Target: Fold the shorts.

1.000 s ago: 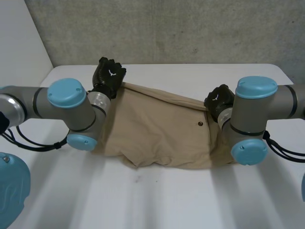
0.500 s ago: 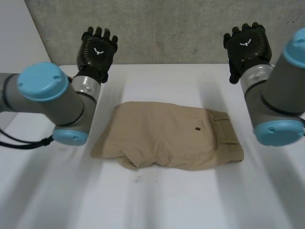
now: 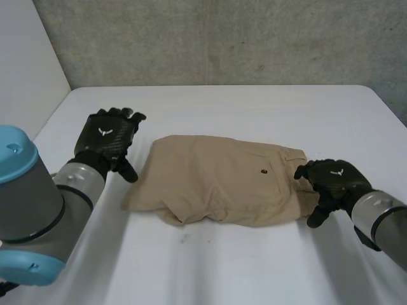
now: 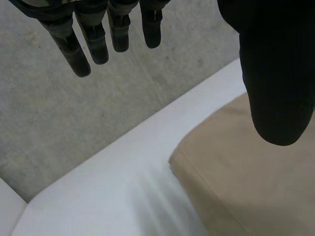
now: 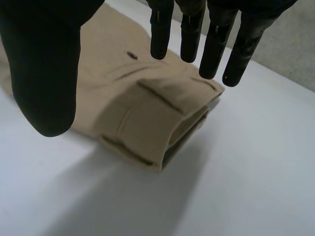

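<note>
The tan shorts (image 3: 219,181) lie folded on the white table (image 3: 254,108), waistband end toward my right hand. My left hand (image 3: 107,141) hovers open just off the shorts' left end, fingers straight, holding nothing. In the left wrist view its fingers (image 4: 93,39) and thumb (image 4: 275,73) spread above the table, with the shorts' corner (image 4: 246,187) under the thumb. My right hand (image 3: 332,181) is open by the shorts' right end. In the right wrist view its fingers (image 5: 197,34) and thumb (image 5: 44,73) spread above the folded waistband (image 5: 152,128), apart from it.
A grey concrete wall (image 3: 222,38) stands behind the table's far edge. Bare table lies all around the shorts, in front and behind.
A second ago both hands held the far edge of the shorts; they let go, rose high with fingers spread, and have now moved beside the shorts' two ends. The shorts lie folded.
</note>
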Controlling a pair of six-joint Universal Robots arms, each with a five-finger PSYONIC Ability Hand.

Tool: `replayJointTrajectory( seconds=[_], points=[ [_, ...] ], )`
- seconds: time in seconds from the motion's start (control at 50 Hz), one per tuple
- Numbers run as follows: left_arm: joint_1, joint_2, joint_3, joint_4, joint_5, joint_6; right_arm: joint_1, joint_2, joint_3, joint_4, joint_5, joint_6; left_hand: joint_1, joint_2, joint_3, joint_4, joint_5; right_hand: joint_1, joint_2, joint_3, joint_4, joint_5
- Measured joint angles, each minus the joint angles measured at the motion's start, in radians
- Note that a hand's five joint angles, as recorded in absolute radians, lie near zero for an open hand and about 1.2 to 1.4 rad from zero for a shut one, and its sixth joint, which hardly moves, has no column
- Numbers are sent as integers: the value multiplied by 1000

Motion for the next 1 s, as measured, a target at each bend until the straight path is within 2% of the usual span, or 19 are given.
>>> replayJointTrajectory(
  seconds=[0.2,0.22,0.24,0.26,0.28,0.32,0.34,0.48,0.54,0.68,0.78,0.88,1.0],
  points=[
    [2,1,-44,4,-2,0,-5,87,62,-177,9,-16,0,0,0,0,0,96,121,113,108,91],
    [3,0,-46,4,-3,-1,-4,105,63,-206,13,-18,0,0,0,0,0,240,294,281,277,257],
    [3,-1,-47,4,-3,-1,-4,111,63,-215,15,-19,0,0,0,0,0,240,294,281,277,257],
    [4,-2,-49,4,-3,-2,-3,123,62,-238,20,-20,0,0,0,0,0,342,448,435,420,396],
    [4,-2,-49,4,-3,-2,-3,123,62,-238,20,-20,0,0,0,0,0,342,448,435,420,396],
    [4,-4,-52,4,-4,-4,-2,143,60,-276,31,-24,0,0,0,0,0,453,596,583,586,551],
    [3,-5,-53,5,-5,-5,-2,152,58,-300,43,-27,0,0,0,0,0,579,779,731,762,704],
    [2,-5,-56,5,-7,-6,-11,159,49,-360,99,-61,0,0,0,0,0,629,819,760,819,726],
    [1,-2,-56,4,-10,-6,-53,136,46,-366,124,-106,0,0,0,0,0,647,819,760,820,734],
    [1,10,-59,3,-12,-6,-160,76,36,-298,128,-227,0,0,0,0,0,658,819,760,820,750],
    [2,19,-66,3,-12,-6,-223,53,-4,-216,123,-367,0,0,0,0,0,662,818,760,820,750],
    [0,22,-68,3,-12,-6,-210,49,-51,-196,123,-435,0,0,0,0,0,663,818,760,820,750],
    [-6,36,-73,3,-15,-6,-74,41,-156,-195,119,-482,0,0,0,0,0,668,818,766,820,759]
  ],
)
